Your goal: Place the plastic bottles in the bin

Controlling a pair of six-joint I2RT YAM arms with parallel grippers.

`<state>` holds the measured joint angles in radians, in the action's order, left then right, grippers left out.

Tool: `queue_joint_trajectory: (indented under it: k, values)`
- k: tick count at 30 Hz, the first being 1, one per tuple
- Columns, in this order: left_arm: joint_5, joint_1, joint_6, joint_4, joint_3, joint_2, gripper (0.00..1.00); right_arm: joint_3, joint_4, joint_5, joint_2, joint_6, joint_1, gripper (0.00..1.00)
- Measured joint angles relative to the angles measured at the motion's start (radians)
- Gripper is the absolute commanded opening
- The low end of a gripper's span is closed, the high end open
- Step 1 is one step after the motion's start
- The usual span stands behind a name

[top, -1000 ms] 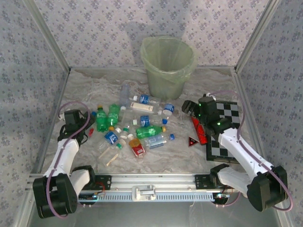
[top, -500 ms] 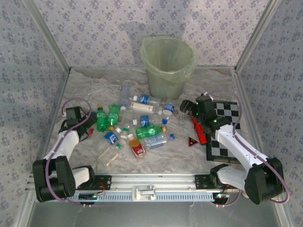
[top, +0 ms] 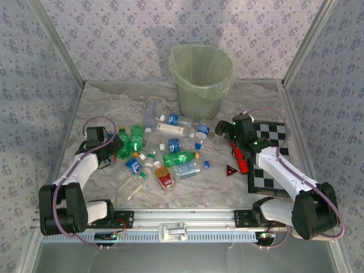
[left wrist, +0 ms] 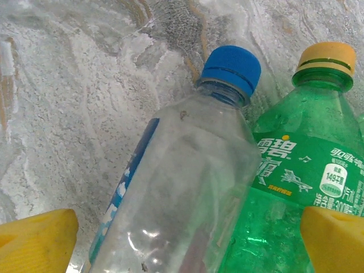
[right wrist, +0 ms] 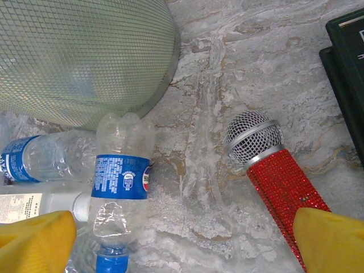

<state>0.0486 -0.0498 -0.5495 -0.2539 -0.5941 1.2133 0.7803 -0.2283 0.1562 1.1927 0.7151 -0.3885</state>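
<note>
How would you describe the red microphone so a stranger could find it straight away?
Start at the pale green bin at the back, then drop to the black-and-white checkerboard on the right. The microphone lies just beside that board's left edge. Its glittery red handle and silver mesh head set it apart from the flat red triangle beside it and the plastic bottles.
</note>
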Motion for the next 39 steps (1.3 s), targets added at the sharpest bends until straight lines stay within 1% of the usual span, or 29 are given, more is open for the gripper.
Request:
queue_joint_trajectory:
  k: [2, 8, 13, 21, 26, 34, 39]
  values:
    - [0.010, 0.002, 0.000, -0.002, -0.002, 0.002, 0.94, 0.005, 0.000, 0.003, 0.008, 0.000, -0.005, 1.00]
    - [0.054, 0.002, -0.003, -0.014, -0.016, 0.032, 0.76, 0.027, -0.007, 0.006, 0.022, 0.000, -0.013, 1.00]
    - [0.074, 0.002, -0.002, -0.038, -0.030, 0.074, 0.74, 0.030, -0.010, 0.006, 0.023, 0.000, -0.014, 1.00]
    - [0.081, -0.001, -0.005, -0.066, -0.068, 0.125, 0.77, 0.030, -0.028, 0.017, 0.023, 0.000, -0.018, 1.00]
    - [0.083, -0.007, -0.010, -0.082, -0.080, 0.150, 0.74, 0.030, -0.029, 0.021, 0.023, -0.001, -0.018, 1.00]
    - [0.082, -0.009, -0.019, -0.087, -0.086, 0.172, 0.52, 0.030, -0.031, 0.029, 0.021, -0.001, -0.018, 1.00]
    - [0.083, -0.009, -0.016, -0.087, -0.086, 0.165, 0.47, 0.030, -0.032, 0.036, 0.013, -0.001, -0.018, 1.00]
